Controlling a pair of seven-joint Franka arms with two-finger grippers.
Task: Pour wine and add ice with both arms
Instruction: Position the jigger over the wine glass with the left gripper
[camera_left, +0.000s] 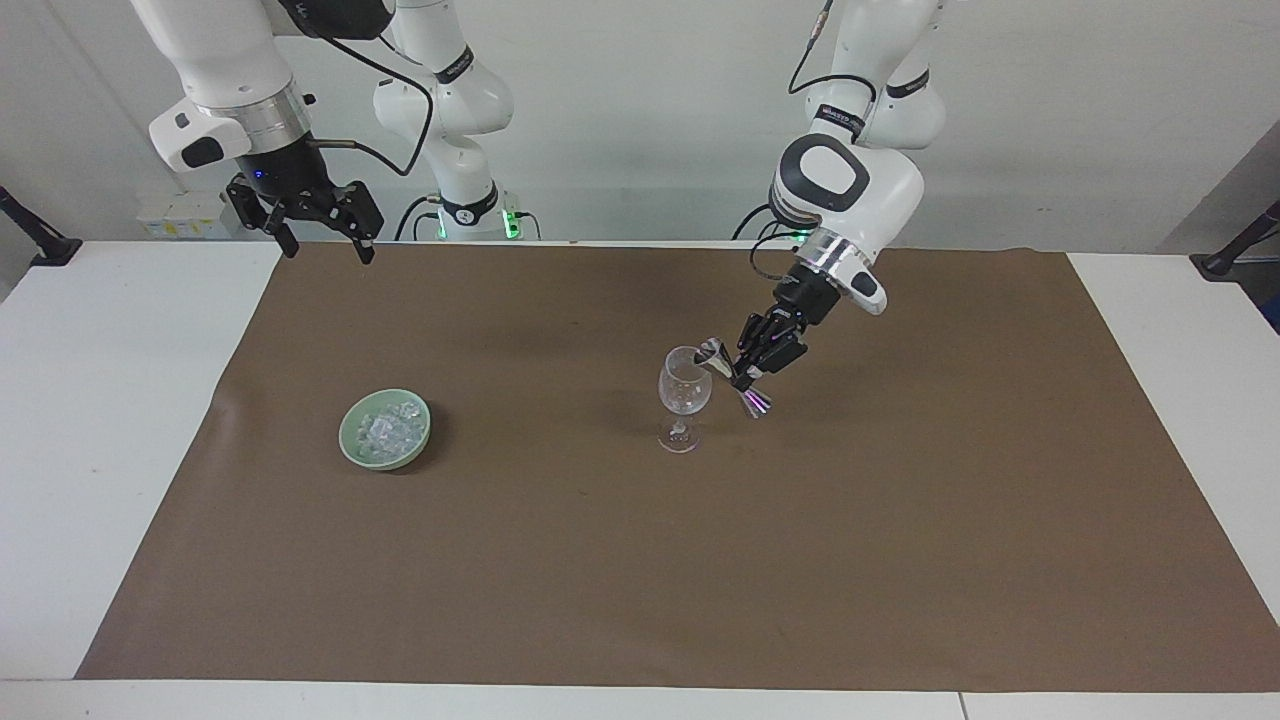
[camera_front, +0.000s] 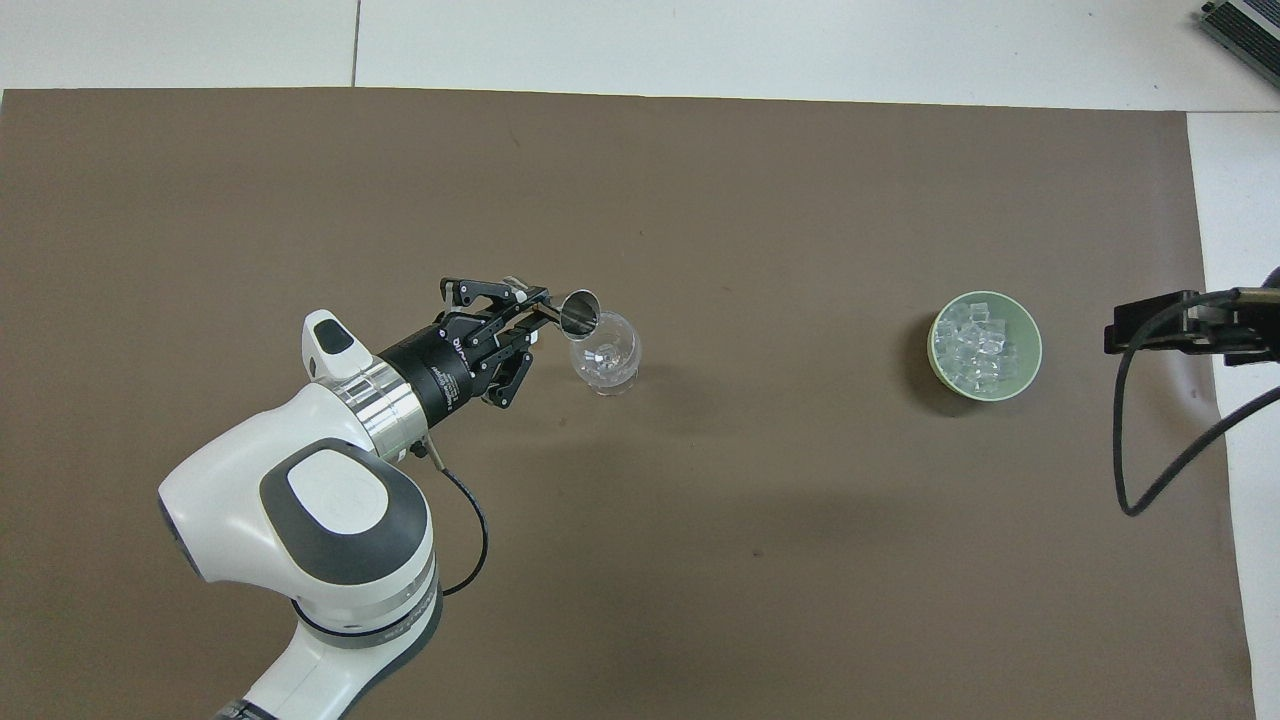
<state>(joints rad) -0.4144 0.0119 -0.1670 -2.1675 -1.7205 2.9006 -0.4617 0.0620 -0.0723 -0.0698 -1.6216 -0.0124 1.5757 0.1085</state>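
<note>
Just one wine glass (camera_left: 684, 385), one bowl (camera_left: 352, 443), two claws: left claw (camera_left: 745, 372), right claw (camera_left: 322, 243).

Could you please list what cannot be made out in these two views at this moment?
- Whether any liquid leaves the metal jigger held tilted by the left gripper at the wine glass rim: too small in both views.
- What lies in the glass bowl: glints only, overhead view.
- The right gripper, which waits: overhead view's edge cuts it.
- The ice count in the green bowl: cubes overlap.
</note>
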